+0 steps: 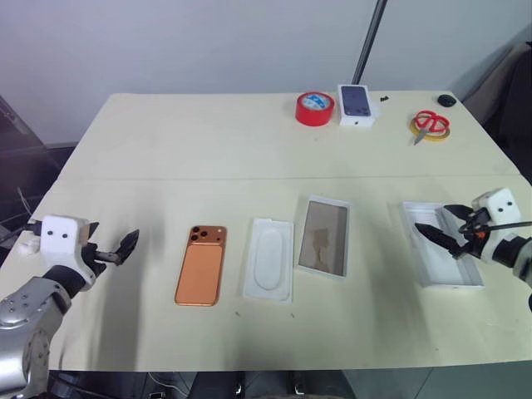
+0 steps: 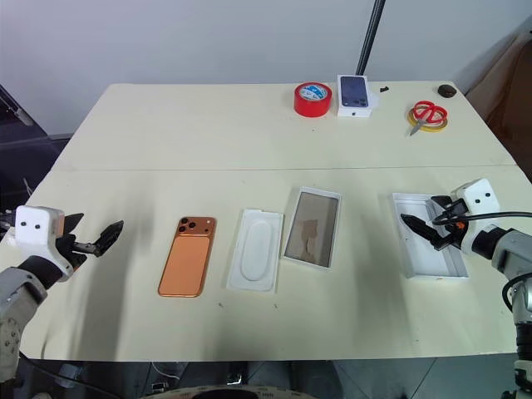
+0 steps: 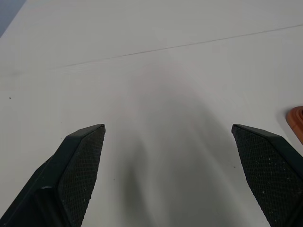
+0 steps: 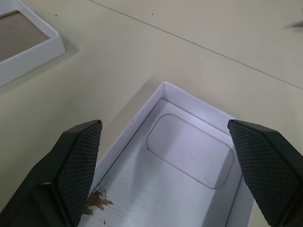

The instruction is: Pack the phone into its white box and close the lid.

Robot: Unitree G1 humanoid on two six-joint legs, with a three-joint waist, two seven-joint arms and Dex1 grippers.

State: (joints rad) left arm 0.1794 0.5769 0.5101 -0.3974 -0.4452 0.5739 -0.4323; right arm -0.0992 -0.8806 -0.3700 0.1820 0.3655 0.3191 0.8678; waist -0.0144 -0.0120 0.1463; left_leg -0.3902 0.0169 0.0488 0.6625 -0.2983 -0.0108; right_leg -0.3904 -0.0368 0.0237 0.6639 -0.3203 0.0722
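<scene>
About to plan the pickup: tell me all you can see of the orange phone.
The phone is a flat copper-orange slab with rounded corners, lying back-up on the table, its long side running away from the robot. A raised block of dark camera lenses sits in its far left corner. The finish looks smooth and metallic. It rests flat, touching only the table, just left of the white insert. The open left gripper is further left, apart from it.

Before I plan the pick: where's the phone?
The phone lies camera-side up on the table's near left half, between the left gripper and the white insert.
</scene>
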